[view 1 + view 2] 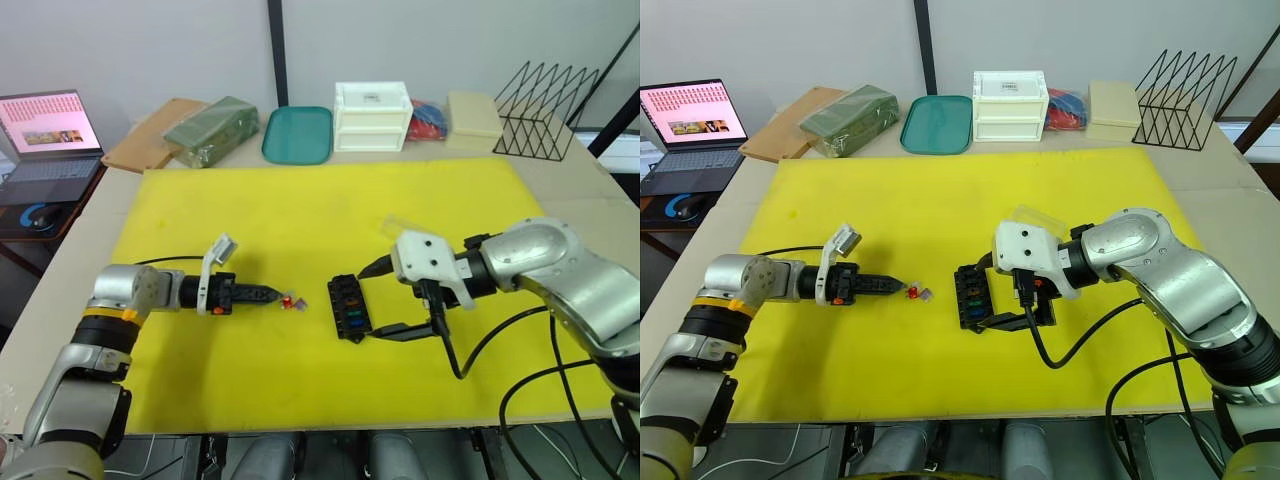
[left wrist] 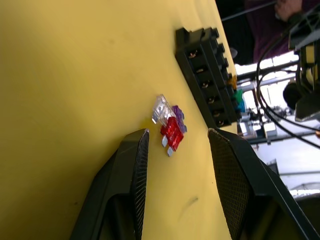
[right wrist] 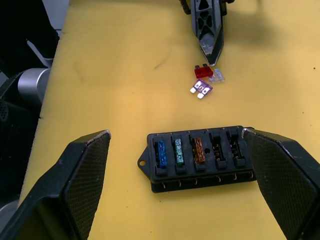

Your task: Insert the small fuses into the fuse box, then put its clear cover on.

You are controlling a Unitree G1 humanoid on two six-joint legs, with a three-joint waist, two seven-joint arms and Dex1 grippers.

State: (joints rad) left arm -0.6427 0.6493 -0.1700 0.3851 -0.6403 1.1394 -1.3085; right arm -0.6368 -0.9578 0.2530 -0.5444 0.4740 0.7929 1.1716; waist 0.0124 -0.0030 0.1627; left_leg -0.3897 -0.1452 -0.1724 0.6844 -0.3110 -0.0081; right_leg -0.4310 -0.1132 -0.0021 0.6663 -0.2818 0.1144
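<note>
Three fuses [image 3: 205, 80] at left end effector [image 3: 211, 56]

Illumination is bright and even, from overhead. The yellow mat [image 1: 300, 200] shows soft, short shadows beneath both arms. The laptop screen [image 1: 48, 122] glows slightly overexposed. Wrist views render the near fingers [image 2: 131, 190] soft; window glare appears behind.

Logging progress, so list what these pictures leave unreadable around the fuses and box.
Clear cover: head views, near edge hidden behind the right gripper.
Fuse box: right wrist view, one end covered by that gripper's finger.
Loose fuses: markings too small in every view.
</note>
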